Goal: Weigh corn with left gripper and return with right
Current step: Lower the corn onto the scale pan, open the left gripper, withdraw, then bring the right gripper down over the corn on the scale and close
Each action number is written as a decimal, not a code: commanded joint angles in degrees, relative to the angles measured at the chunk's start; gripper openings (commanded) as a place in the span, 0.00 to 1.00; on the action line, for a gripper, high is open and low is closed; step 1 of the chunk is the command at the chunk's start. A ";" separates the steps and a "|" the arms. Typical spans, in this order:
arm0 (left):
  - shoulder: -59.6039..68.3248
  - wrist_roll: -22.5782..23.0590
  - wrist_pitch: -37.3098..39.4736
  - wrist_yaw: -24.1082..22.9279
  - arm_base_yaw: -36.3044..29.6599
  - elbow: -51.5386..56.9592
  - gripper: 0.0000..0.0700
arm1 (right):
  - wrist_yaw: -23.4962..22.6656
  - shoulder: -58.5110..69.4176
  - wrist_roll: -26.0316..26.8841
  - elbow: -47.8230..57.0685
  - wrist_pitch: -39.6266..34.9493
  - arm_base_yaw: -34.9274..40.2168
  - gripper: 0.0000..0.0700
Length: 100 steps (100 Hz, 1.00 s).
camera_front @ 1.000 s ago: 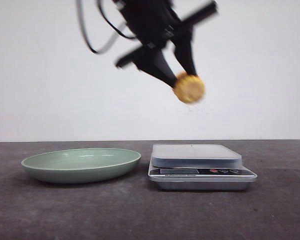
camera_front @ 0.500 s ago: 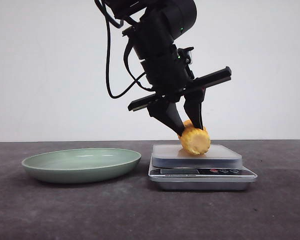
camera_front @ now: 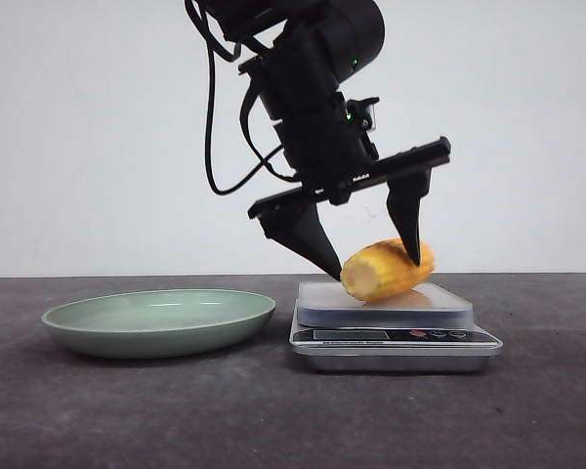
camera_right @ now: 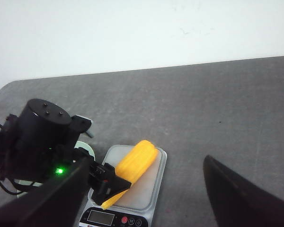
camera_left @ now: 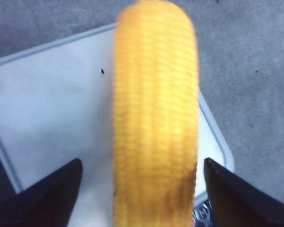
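The yellow-orange corn point(camera_front: 386, 271) lies on its side on the platform of the silver scale point(camera_front: 391, 315). My left gripper point(camera_front: 374, 268) hangs over it, open, one finger on each side of the cob with a gap to it. In the left wrist view the corn point(camera_left: 156, 118) lies between the spread fingertips of the left gripper point(camera_left: 141, 163), on the white platform point(camera_left: 52, 109). My right gripper point(camera_right: 146, 160) is open and empty, high above the table, looking down at the corn point(camera_right: 135, 165) and the scale point(camera_right: 149, 201). The right gripper is out of the front view.
A shallow pale green plate point(camera_front: 161, 320) sits on the dark grey table left of the scale. The scale's display and buttons point(camera_front: 391, 335) face the front. A white wall stands behind the table.
My left gripper came down with the corn onto the scale, then opened. The corn has tipped over and now lies on its side on the platform, free of the fingers.
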 commanded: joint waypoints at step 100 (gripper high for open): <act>-85.44 -2.95 -47.89 -31.12 0.94 -0.76 0.73 | 4.22 26.23 0.79 1.14 14.58 18.12 0.79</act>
